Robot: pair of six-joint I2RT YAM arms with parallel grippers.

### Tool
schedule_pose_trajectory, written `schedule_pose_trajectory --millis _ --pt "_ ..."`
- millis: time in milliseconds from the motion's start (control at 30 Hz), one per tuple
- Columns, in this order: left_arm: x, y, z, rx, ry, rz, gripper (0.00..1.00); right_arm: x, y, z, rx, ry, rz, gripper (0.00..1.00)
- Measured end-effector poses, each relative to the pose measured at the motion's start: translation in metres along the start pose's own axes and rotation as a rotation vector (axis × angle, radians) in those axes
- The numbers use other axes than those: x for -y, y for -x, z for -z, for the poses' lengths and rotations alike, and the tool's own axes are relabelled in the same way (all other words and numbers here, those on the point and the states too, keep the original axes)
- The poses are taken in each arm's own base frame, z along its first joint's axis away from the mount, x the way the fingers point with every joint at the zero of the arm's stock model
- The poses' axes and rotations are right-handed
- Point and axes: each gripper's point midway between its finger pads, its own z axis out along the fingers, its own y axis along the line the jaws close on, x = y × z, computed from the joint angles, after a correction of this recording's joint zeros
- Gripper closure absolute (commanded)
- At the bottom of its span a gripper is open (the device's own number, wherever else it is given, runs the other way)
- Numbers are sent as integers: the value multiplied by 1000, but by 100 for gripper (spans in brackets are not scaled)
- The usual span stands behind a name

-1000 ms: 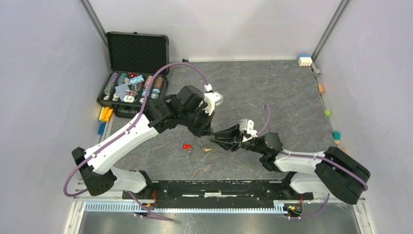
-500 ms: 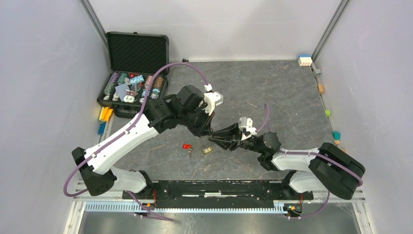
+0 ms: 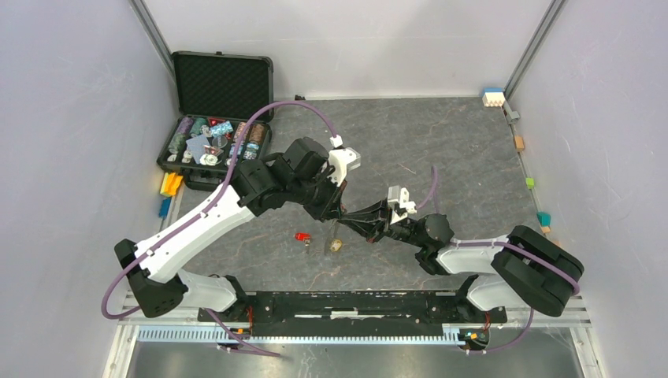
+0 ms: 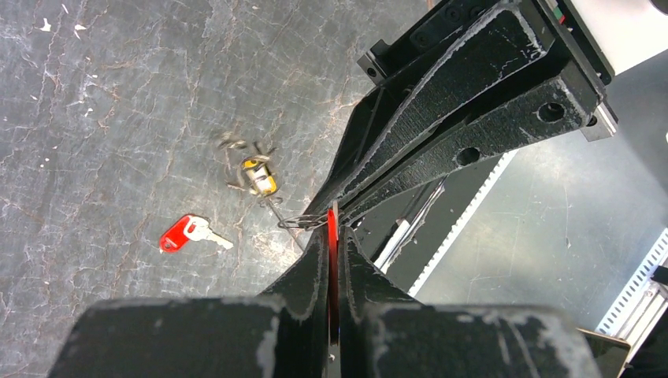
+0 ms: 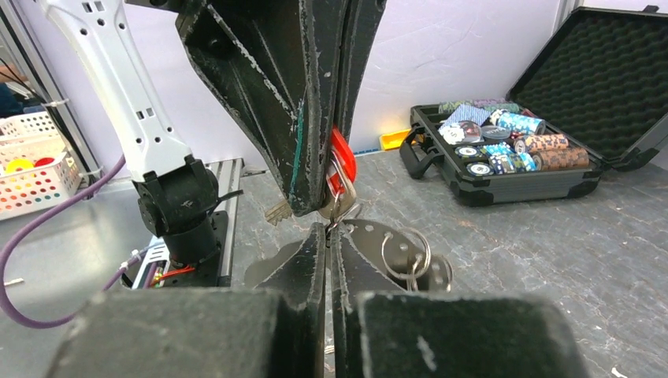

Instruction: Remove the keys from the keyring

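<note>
Loose red key [image 3: 302, 236] lies on the table [image 3: 441, 142], a yellow-headed key [image 3: 336, 245] just right of it. Just beyond that red key, my left end effector [image 4: 331, 236] is clamped shut on a red-headed key [image 5: 340, 161]. It meets my right end effector [image 5: 328, 236], which is pinched shut on the keyring [image 4: 303, 222]. Far beyond-left sits an open chip case [image 3: 217, 138].

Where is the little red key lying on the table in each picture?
Top external: the loose red key lies on the table, left of the yellow-headed key.
Left wrist: lower left, on the table.
Right wrist: not in it; the red there is another key in the left gripper.
Shared landmark: the left gripper's tip.
</note>
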Motion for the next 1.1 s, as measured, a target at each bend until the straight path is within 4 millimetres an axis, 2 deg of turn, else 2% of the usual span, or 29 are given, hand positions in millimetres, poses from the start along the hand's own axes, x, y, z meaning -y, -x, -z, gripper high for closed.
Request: schedule_pose_trajectory --millis 600,800,933,1100 --pt "-1 -2 2 4 8 0 98 -9 1 11 1 38 77 100" --pt "-1 -4 3 -3 8 0 98 -16 2 19 2 64 121 100" --pt "-4 2 2 22 22 -3 98 -26 -5 27 -18 103 135 100" --pt "-3 2 2 25 21 -4 98 -32 5 30 9 128 172 100"
